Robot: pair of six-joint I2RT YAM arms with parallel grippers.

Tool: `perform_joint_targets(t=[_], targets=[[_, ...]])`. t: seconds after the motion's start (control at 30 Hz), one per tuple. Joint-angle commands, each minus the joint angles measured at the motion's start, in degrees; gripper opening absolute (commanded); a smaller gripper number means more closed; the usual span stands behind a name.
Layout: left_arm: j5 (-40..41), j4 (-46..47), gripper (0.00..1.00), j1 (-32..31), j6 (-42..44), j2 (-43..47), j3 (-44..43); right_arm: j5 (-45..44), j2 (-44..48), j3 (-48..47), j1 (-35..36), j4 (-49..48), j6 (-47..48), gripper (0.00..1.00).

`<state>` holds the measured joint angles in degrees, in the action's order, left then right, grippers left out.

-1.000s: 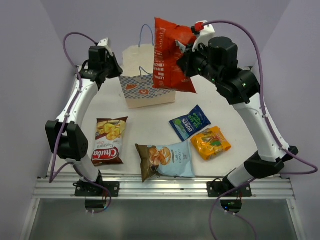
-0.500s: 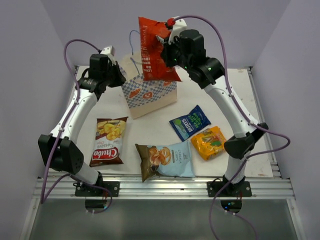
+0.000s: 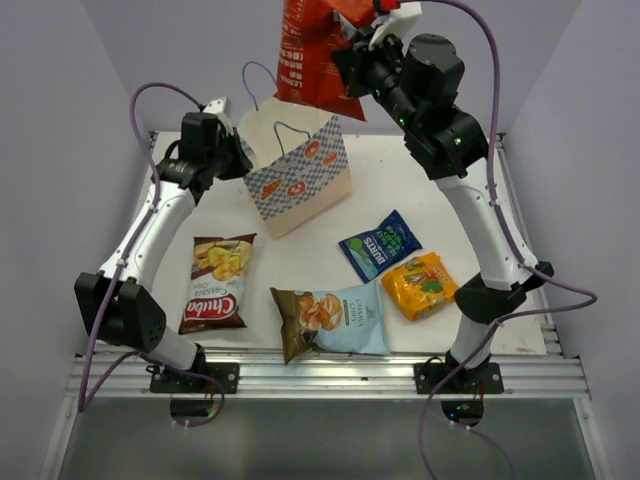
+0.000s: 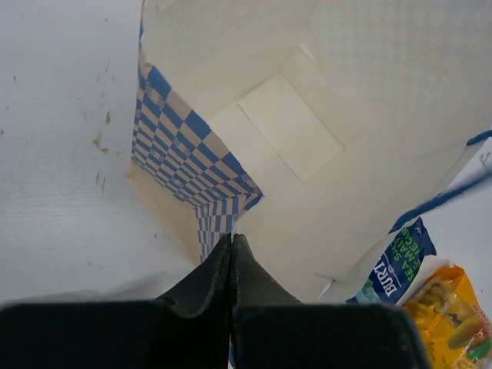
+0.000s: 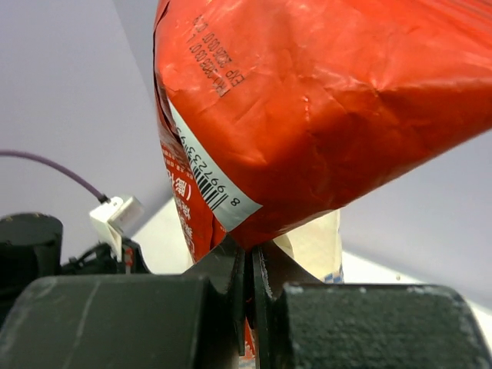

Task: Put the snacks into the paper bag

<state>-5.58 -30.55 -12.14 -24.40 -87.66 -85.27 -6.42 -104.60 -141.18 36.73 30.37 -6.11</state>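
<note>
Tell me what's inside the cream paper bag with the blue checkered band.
The left wrist view looks into the cream paper bag: only bare paper and its folded base show, no packet. The corner behind the left gripper is hidden.

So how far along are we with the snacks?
Nothing bagged yet: the paper bag looks bare inside. In hand: right fingers hold the red chip bag above it; left fingers pinch its rim. Left on the table: Chuba bag, light-blue chip bag, dark blue packet, orange packet.
</note>
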Motion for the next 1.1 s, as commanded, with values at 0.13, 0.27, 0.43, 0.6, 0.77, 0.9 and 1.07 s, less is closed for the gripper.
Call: perform_joint_targets(t=[0.13, 0.27, 0.43, 0.6, 0.77, 0.9, 1.07], targets=[[0.7, -2.8, 0.0, -1.4, 2.3, 4.8, 2.5, 1.2, 1.2, -1.0, -0.2, -10.7, -0.6, 0.0], [1.2, -3.6, 0.0, -1.8, 2.8, 6.8, 3.5, 2.5, -1.0, 1.1, -0.4, -12.4, -0.8, 0.0], [1.9, -4.6, 0.0, -2.1, 3.3, 8.8, 4.2, 4.6, -3.4, 3.4, -1.0, -14.3, -1.5, 0.0], [3.1, -5.1, 0.0, -2.0, 3.8, 9.8, 4.8, 5.6, -5.4, 5.6, -1.3, -14.6, -3.6, 0.0], [3.5, -4.1, 0.0, -2.0, 4.3, 9.4, 5.5, 6.0, -0.6, 18.5, -1.2, -16.7, -5.0, 0.0], [3.0, -3.1, 0.0, -2.0, 4.9, 9.0, 5.9, 5.9, 2.0, 28.0, -1.3, -17.0, -3.7, 0.0], [3.9, -1.9, 0.0, -2.0, 5.5, 7.1, 5.7, 5.7, 5.4, 35.6, -1.3, -17.2, -3.3, 0.1]])
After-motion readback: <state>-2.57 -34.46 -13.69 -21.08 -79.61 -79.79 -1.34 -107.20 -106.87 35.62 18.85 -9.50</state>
